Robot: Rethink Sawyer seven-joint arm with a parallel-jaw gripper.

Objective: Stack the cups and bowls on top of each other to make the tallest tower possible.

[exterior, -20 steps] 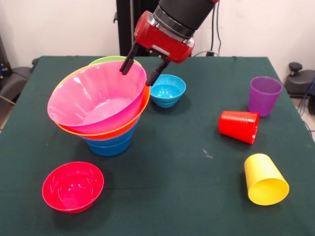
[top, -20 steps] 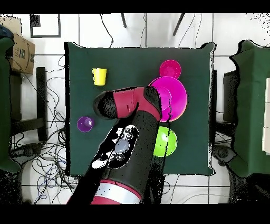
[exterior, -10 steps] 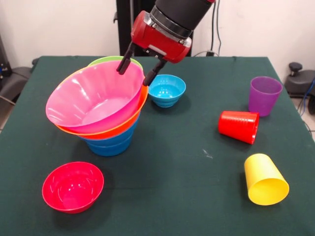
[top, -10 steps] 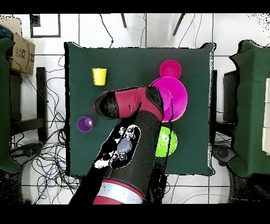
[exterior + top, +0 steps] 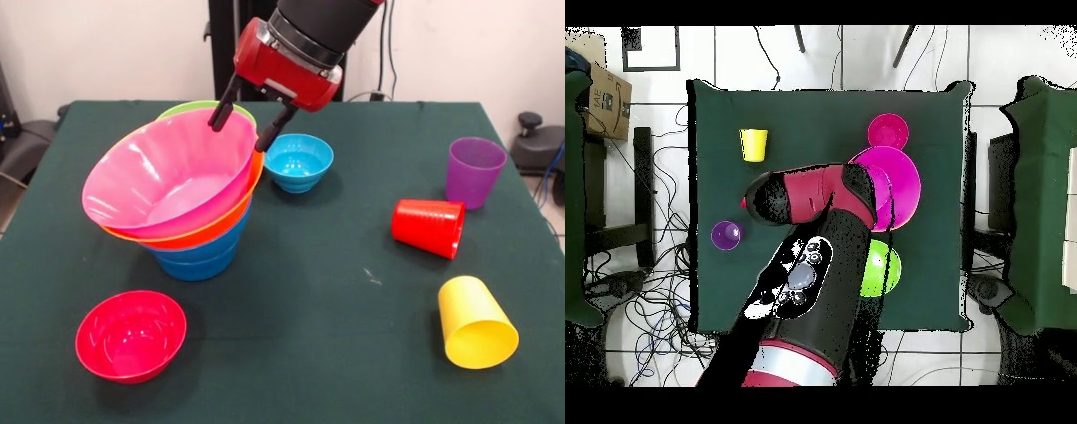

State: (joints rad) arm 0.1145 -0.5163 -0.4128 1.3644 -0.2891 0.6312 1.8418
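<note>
The tower stands at the table's left: blue bowls [image 5: 196,256] at the base, an orange bowl [image 5: 177,236] above, and a tilted pink bowl [image 5: 168,177] on top, also seen in the overhead view [image 5: 900,185]. My gripper [image 5: 240,125] is open, its fingers straddling the pink bowl's far right rim without closing on it. A green bowl [image 5: 205,109] sits behind the tower. A small light-blue bowl [image 5: 299,162] and a small red bowl [image 5: 131,334] stand alone. The purple cup [image 5: 474,170] stands upright; the red cup [image 5: 429,227] and yellow cup [image 5: 474,321] lie on their sides.
The dark green table [image 5: 335,353] has its front edge at the picture's bottom. My arm [image 5: 810,270] covers the table's middle in the overhead view. A cardboard box [image 5: 605,100] sits on the floor beside the table.
My gripper has barely moved along the pink bowl's far rim. The pink bowl has tipped a little further to the left.
</note>
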